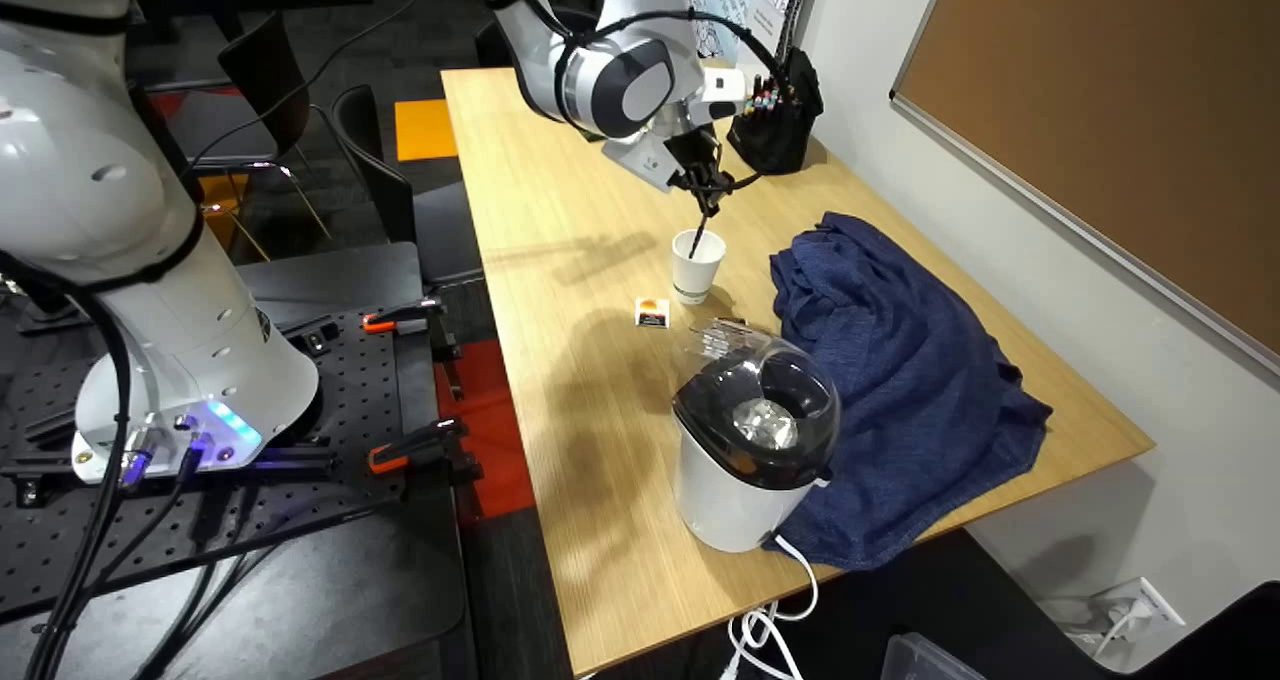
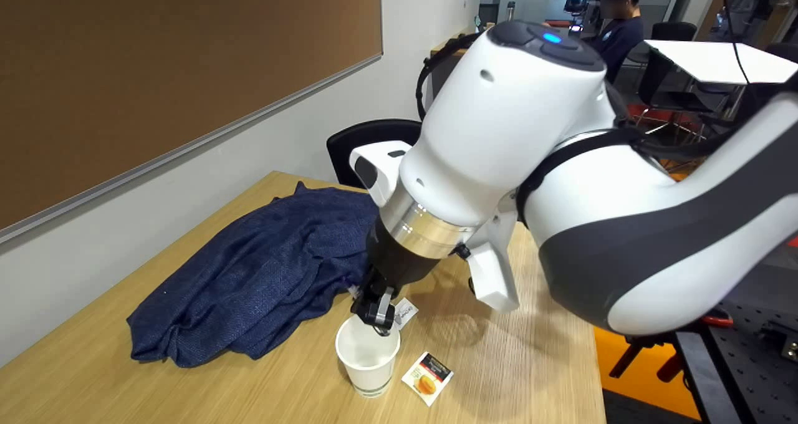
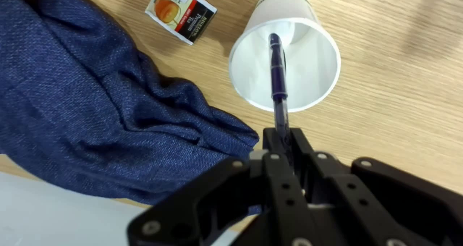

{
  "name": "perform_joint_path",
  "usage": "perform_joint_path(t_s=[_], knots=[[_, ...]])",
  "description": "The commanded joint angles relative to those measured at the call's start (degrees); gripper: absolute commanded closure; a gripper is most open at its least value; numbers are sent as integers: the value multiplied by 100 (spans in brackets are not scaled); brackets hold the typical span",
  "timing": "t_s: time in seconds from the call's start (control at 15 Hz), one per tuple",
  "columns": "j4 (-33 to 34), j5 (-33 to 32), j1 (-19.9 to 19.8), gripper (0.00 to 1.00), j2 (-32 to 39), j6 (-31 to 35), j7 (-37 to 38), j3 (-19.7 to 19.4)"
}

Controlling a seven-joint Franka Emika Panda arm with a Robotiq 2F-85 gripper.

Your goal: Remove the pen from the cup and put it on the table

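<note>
The small white cup stands upright on the pale wood table; the cup also shows in an exterior view and in the wrist view. The dark pen, with a clear section near my fingers, slants down into the cup; it also shows in an exterior view. My gripper is closed around the pen's upper end, just above the cup's rim. The gripper also shows in both exterior views. I cannot tell whether the pen's lower end touches the cup.
A crumpled dark blue cloth lies beside the cup. A tea packet lies close to the cup. A white appliance with a clear lid stands near the table end. A black organiser stands by the wall.
</note>
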Motion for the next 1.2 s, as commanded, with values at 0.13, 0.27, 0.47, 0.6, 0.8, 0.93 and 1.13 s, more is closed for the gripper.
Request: perform_joint_path(t_s=[0.13,0.27,0.47,0.6,0.8,0.93,1.13], knots=[[-1021,-326,1577,97,-894,496,827,-1777],[-1219,-265,2081,97,-1075,365,1078,-2360],[-1442,-183,2455,97,-1333,-109,1309,-2786],[-1583,-116,2423,97,-1590,-581,1327,-2749],[-1711,216,2273,97,-1951,-1477,1260,-2554],[-1704,530,2252,97,-2066,-1993,1240,-2556],[-1609,1281,948,97,-2168,-2603,1049,-1279]])
